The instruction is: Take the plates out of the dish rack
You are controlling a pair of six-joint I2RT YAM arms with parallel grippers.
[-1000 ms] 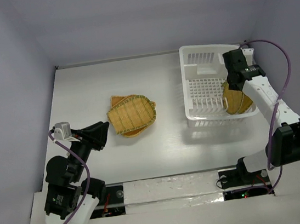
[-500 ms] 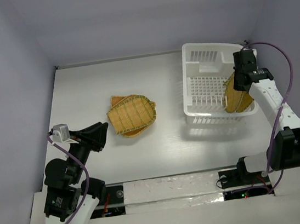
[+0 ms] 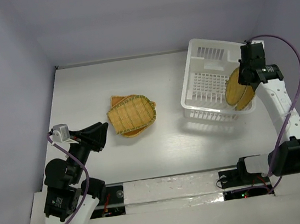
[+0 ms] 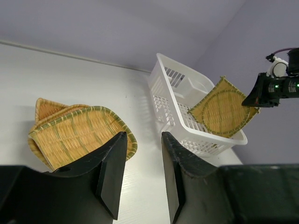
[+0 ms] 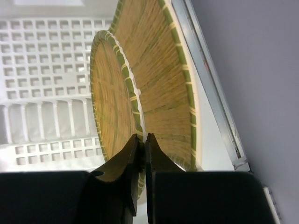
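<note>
1. The overhead view alone takes in both arms and the whole counter (image 3: 80,88). The left gripper (image 3: 104,130) hangs at the lower left of the frame. The right gripper (image 3: 243,77) is at the upper right, over the right end of the dish rack (image 3: 205,91).
2. Only the left wrist view settles the left gripper (image 4: 144,136): its jaws are released, with a clear gap and nothing between them.
3. Only the right wrist view settles the right gripper (image 5: 141,140): its jaws are clenched on the lower rim of the front plate (image 5: 110,93). The rear plate (image 5: 159,79) leans just behind it; I cannot tell whether the two touch.
4. Both are tan woven wicker with a rim bound in green and yellow, seen nearly edge-on here.
5. In the overhead view the pair of plates (image 3: 238,92) stands on edge inside the rack's right end, beside the right wall.
6. From the left wrist the pair (image 4: 222,109) shows one face: squarish, rounded corners, standing on a corner, with a circular weave. It rises above the rack wall.
7. The rack (image 4: 180,105) is white plastic with a lattice floor and slotted walls, and sits askew to the counter's edges.
8. A stack of plates (image 3: 131,114) lies flat at centre-left, well apart from the rack. At the lower left of the left wrist view, the stack (image 4: 79,135) has a green-rimmed top plate, with another peeking out behind.
</note>
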